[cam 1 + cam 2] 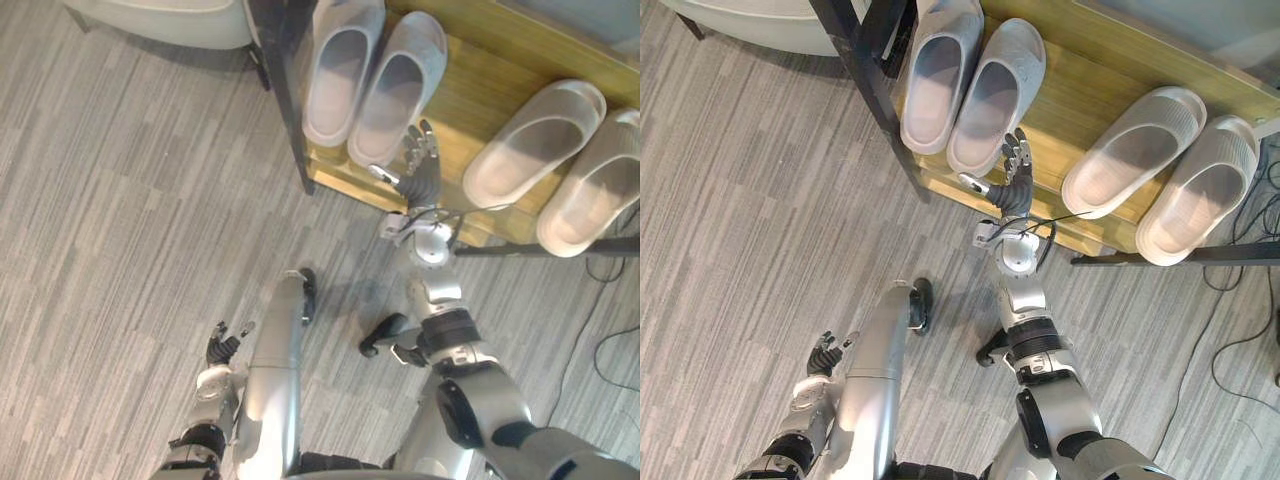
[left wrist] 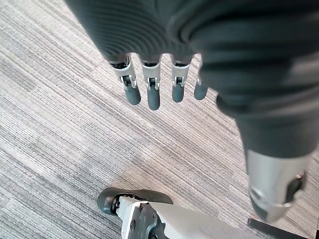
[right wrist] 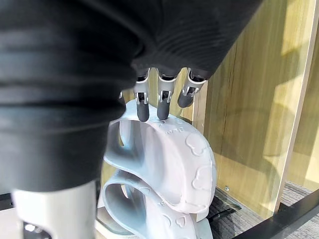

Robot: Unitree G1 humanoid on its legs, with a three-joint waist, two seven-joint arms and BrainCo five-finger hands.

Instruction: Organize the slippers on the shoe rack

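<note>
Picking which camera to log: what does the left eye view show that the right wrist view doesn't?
Left eye view: a pair of cream moulded slippers at the right of the light wooden shoe rack, and the open left hand over grey striped carpet. Right wrist view: raised outlines embossed on a slipper strap. Both: the open right hand at the pale grey moulded slippers on that rack.

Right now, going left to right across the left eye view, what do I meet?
Left hand → first grey slipper → second grey slipper → first white slipper → second white slipper.
</note>
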